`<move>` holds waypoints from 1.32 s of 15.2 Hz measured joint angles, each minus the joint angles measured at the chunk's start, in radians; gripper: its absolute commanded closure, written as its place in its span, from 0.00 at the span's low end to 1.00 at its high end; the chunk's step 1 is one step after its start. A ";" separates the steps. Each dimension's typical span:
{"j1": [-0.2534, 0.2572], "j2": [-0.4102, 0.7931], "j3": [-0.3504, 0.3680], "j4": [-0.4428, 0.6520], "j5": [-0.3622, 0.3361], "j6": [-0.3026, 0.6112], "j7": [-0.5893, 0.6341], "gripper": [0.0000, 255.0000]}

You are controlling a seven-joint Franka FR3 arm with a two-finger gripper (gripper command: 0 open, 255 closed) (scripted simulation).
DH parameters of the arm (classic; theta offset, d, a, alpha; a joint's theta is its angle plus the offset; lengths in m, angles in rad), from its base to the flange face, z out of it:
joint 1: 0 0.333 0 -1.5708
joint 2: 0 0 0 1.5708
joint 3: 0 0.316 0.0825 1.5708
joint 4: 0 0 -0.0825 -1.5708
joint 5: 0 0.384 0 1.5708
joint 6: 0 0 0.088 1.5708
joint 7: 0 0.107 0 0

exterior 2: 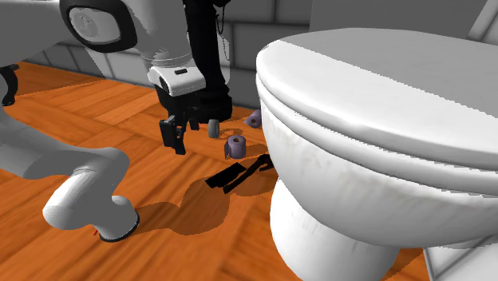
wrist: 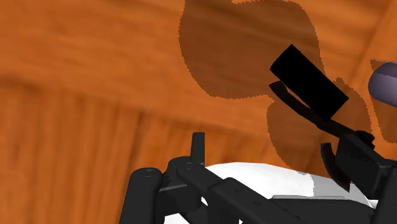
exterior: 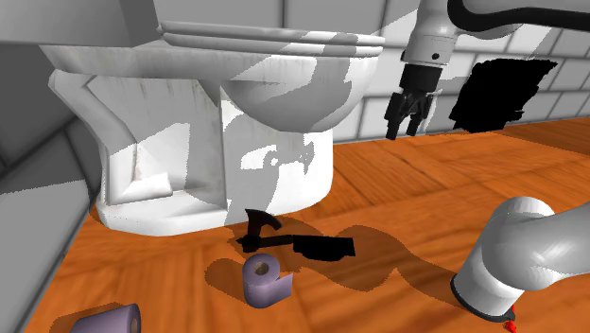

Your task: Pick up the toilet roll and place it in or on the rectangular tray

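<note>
A purple toilet roll (exterior: 263, 280) stands on the wooden floor in front of the toilet; it also shows in the second exterior view (exterior 2: 235, 145) and at the edge of the wrist view (wrist: 384, 83). Just behind it lies a flat black rectangular tray (exterior: 323, 248) (exterior 2: 223, 178) (wrist: 309, 80), with a thin dark curved piece beside it. My black gripper (exterior: 408, 115) (exterior 2: 176, 134) hangs in the air well above the floor. It is off to the shoulder view's right of the tray and roll, open, with nothing between its fingers.
A large white toilet (exterior: 236, 104) stands close behind the roll and tray. A second purple roll (exterior: 106, 320) lies at the shoulder view's lower left. A small grey cylinder (exterior 2: 213, 128) stands further off. A tiled wall with a black area (exterior: 496, 93) rises behind the gripper.
</note>
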 measured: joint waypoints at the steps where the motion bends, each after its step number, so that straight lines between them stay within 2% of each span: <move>1: 0.000 0.000 0.000 0.000 0.000 0.000 0.000 0.00; 10: 0.056 0.055 0.171 -0.095 0.094 0.157 0.132 0.00; 20: 0.104 0.263 0.393 -0.104 0.165 0.388 0.297 0.00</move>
